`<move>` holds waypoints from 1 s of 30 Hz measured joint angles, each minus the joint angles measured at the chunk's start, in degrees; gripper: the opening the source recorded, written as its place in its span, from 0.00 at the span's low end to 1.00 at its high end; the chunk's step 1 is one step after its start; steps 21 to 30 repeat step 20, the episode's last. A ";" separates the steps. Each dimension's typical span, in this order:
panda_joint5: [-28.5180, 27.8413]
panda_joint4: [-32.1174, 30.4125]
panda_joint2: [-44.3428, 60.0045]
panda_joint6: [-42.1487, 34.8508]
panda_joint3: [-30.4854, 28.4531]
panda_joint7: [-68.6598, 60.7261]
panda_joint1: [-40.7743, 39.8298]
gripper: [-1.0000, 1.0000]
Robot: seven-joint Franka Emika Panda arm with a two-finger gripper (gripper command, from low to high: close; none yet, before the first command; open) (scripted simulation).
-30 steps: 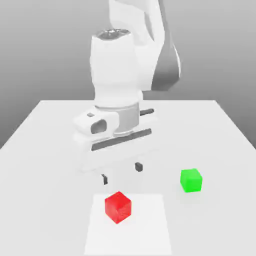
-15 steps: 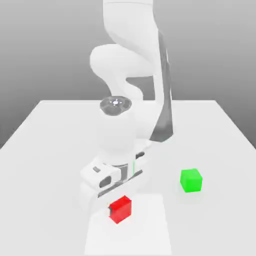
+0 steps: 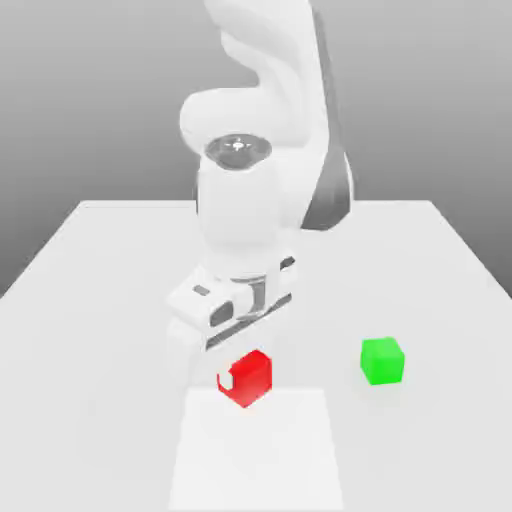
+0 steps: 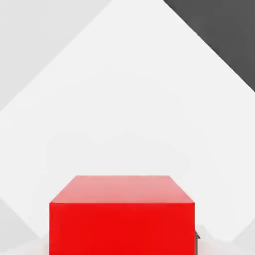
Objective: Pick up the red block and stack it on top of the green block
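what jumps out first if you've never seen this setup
The big white Panda arm bends low over the middle of the white table. Its gripper is shut on the red block, near the table's front edge. The green block sits alone toward the exterior view's right.

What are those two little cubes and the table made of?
It's a computer render, so only looks count. The red cube reads as glossy plastic: flat colour, a slight sheen. The green cube looks like similar plain plastic. The table seems smooth matte white, with no grain.
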 joint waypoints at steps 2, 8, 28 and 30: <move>0.56 -1.46 -2.35 -0.98 1.70 -5.56 3.29 0.00; 0.56 -5.75 -9.30 -3.57 6.44 -20.24 13.81 0.00; -1.30 -7.56 2.34 10.20 9.27 -28.66 21.12 1.00; -1.30 -7.56 2.34 10.20 9.27 -28.66 21.12 1.00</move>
